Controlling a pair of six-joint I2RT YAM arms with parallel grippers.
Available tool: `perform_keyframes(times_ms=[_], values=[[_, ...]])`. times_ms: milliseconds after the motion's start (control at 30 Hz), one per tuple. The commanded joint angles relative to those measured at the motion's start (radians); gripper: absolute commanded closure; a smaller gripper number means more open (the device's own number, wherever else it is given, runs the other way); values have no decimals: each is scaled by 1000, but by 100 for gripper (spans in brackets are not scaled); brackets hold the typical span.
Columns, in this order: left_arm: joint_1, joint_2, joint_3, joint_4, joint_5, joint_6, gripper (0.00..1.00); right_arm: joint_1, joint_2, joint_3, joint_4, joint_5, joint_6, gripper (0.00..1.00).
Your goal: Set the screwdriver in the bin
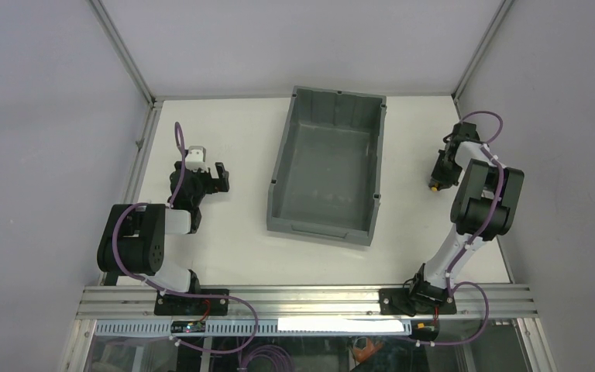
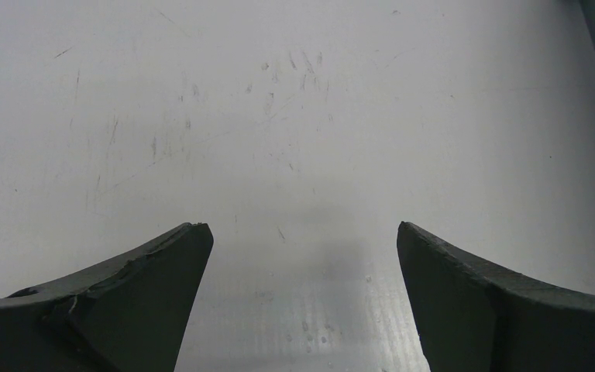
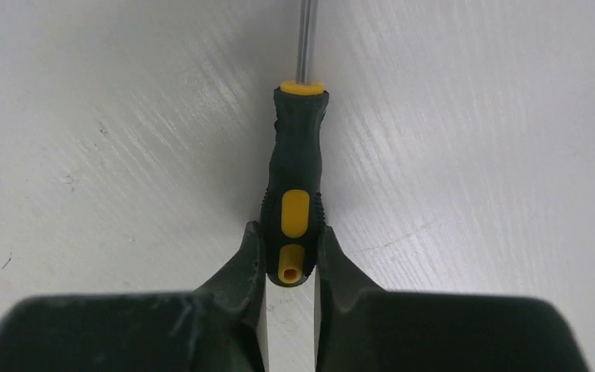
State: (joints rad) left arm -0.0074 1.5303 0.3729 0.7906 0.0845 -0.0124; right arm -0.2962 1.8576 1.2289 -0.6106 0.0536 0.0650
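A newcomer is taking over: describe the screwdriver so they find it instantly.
Start at the grey bin in the middle of the white table and look to its right. There the right gripper is shut on the screwdriver at its butt end. It is the only yellow-and-black thing, with a thin metal shaft.

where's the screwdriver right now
The screwdriver lies on the right side of the table, right of the bin, its handle end clamped in the right gripper; the right wrist view shows its shaft pointing away.
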Motion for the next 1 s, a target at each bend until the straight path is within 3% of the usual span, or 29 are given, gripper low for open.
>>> perform_keyframes(times_ms=[0, 367, 600, 800, 967], values=[[-6, -22, 1, 33, 15, -4, 0, -8, -52, 3, 10, 5, -7, 99], [-6, -22, 1, 33, 15, -4, 0, -6, -223, 219, -270, 19, 1, 100], [-6, -21, 1, 33, 15, -4, 0, 34, -313, 430, -477, -28, 94, 93], [-6, -22, 1, 34, 15, -5, 0, 262, -346, 605, -576, 16, 174, 89], [-6, -22, 1, 33, 14, -5, 0, 511, -319, 688, -551, 29, 262, 89]])
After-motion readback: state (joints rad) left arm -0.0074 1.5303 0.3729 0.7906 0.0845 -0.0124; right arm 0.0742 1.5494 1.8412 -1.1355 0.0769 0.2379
